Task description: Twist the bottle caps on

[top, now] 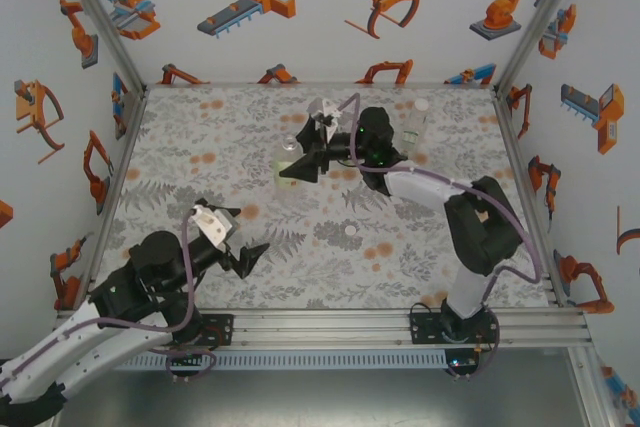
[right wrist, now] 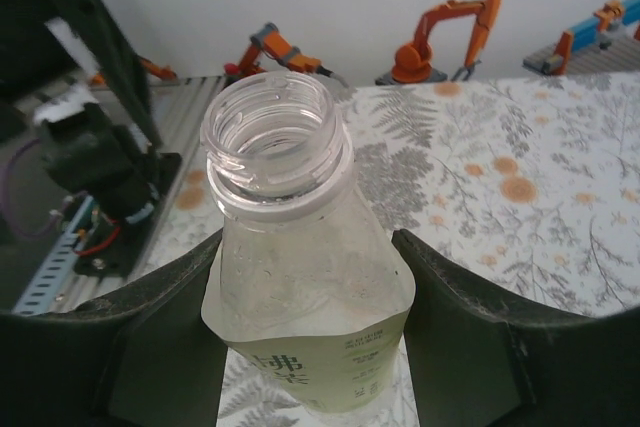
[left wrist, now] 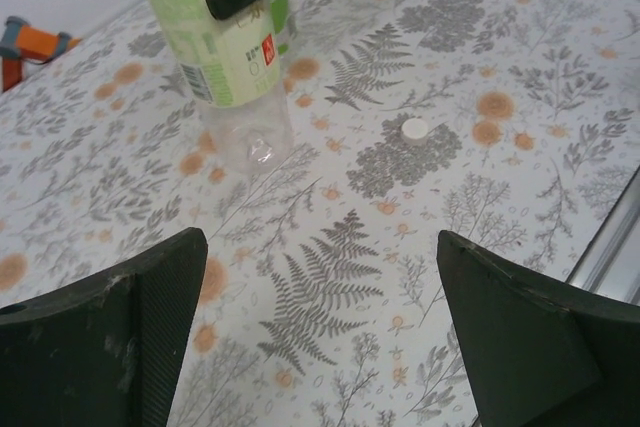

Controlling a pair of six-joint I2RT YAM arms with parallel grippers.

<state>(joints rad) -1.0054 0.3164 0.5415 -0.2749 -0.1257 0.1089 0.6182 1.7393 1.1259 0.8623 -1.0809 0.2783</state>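
Right wrist view shows the right hand (right wrist: 305,347) clamped on the green-labelled bottle (right wrist: 300,287), a dark finger (right wrist: 150,347) pressed against each side below its shoulder, its threaded mouth uncapped. In the top external view this bottle (top: 284,169) is at the far middle of the counter (top: 200,147). A white cap (top: 351,232) lies loose on the counter, nearer the arm bases than the bottle and a little to its right, well apart from it. The left hand (top: 245,255) hangs near and left of the bottle, its jaws spread wide and holding nothing. In the left wrist view its fingers (left wrist: 130,337) frame the bottle (left wrist: 235,47) and the cap (left wrist: 414,128).
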